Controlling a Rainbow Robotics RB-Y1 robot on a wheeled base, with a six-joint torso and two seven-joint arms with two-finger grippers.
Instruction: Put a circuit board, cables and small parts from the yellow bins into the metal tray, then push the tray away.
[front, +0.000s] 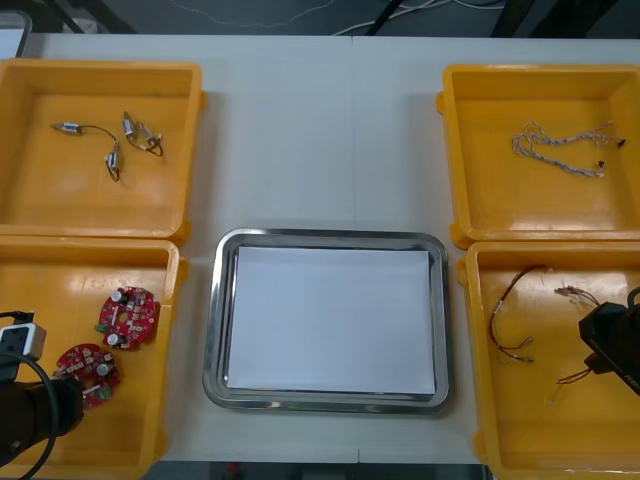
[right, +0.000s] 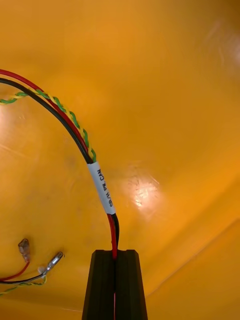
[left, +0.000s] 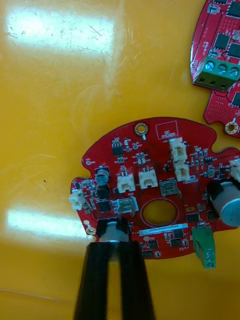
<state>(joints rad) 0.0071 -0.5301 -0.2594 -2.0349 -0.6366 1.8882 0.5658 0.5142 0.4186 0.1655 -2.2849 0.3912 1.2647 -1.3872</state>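
- Right pincer (right: 115, 252), nearest, is clamped on a red-and-black cable (right: 101, 190) low inside its yellow bin (right: 175, 100).
- Left pincer (left: 114, 245) is opening over a circuit board (left: 155, 190) by an edge component. A second board (left: 220, 30) lies just beyond.
- Pick-up seems to be in hand. Next, open the right pincer too, and grip both anew.
- Between the pincers, the metal tray (front: 212, 330) holds nothing yet.
- Bins beyond them hold small metal parts (front: 120, 145) and a twisted cable (front: 560, 148).

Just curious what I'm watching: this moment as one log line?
left hand: opening over circuit board, near-left bin | right hand: shut on red and black cable, near-right bin | metal tray: empty
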